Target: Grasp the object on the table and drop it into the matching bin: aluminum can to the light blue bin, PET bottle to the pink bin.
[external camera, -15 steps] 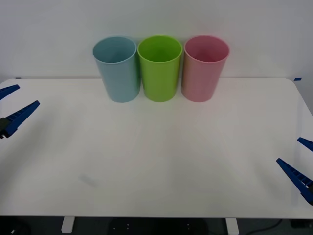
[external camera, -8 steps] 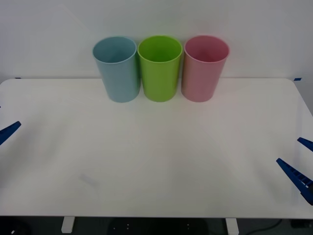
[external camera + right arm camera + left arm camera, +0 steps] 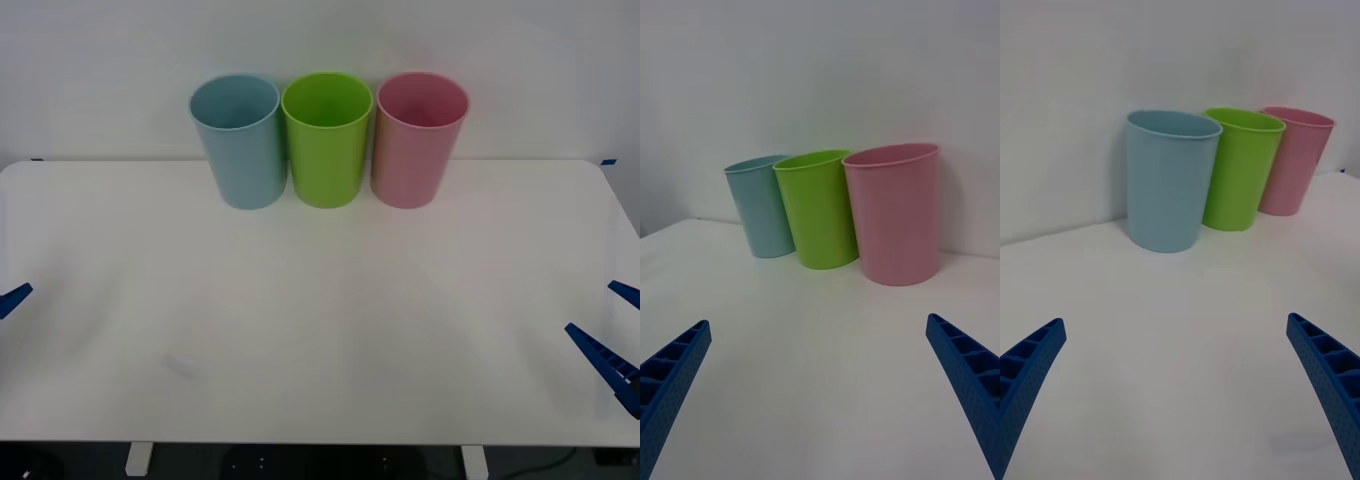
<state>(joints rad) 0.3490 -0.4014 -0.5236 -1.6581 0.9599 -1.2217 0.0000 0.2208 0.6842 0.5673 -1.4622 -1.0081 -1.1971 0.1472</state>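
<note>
Front view: wide white rectangular desk (image 3: 320,330) carries three tall tapered plastic cup-shaped bins in one row along its far edge, rims up so things can be dropped in: one light blue bin (image 3: 240,140), one lime green bin (image 3: 326,138), one pink bin (image 3: 417,138), neighbours touching or nearly so. No can seen on the desk; likely inside a bin, cannot tell which. Two pincers, both spread wide and empty: left pincer (image 3: 1180,405) at the left edge, right pincer (image 3: 820,397) near the right front corner, probably parked clear.

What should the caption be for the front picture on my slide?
Blue bin, green bin, pink bin in a row on the table; open right gripper.
</note>
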